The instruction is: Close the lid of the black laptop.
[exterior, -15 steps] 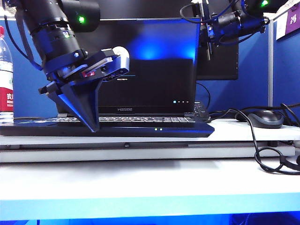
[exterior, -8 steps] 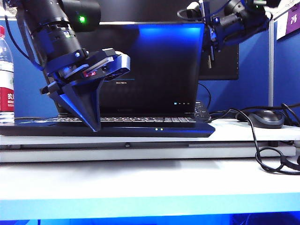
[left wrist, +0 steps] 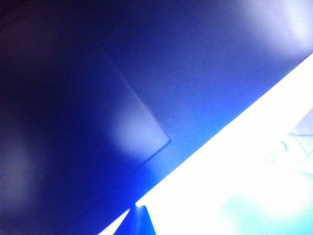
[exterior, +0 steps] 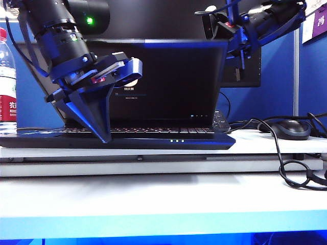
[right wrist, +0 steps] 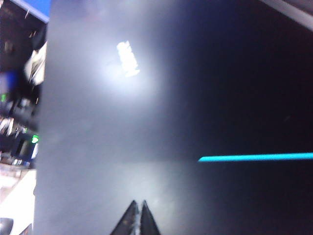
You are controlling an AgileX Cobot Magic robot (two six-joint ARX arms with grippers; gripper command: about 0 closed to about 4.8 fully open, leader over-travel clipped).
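Observation:
The black laptop [exterior: 204, 141] sits on the raised white shelf with its keyboard facing me. Its lid [exterior: 173, 81] stands open but leans forward over the keys, screen dim. My left gripper [exterior: 103, 139] is shut, its pointed tip resting on the left part of the laptop's deck; in the left wrist view only one blurred blue fingertip [left wrist: 141, 220] shows. My right arm [exterior: 245, 28] is up behind the lid's top right corner. In the right wrist view my right gripper [right wrist: 138, 203] is shut, fingertips together against the lid's plain back [right wrist: 112, 137].
A water bottle [exterior: 6, 76] stands at the far left. A dark mouse [exterior: 290, 128] and looping black cables [exterior: 291, 166] lie right of the laptop. A black monitor [exterior: 248, 71] stands behind. Blue partition walls [exterior: 278, 81] close off the back.
The lid has tipped forward and down, its top edge clearly lower. My right arm has come forward with it. The left gripper has stayed on the deck.

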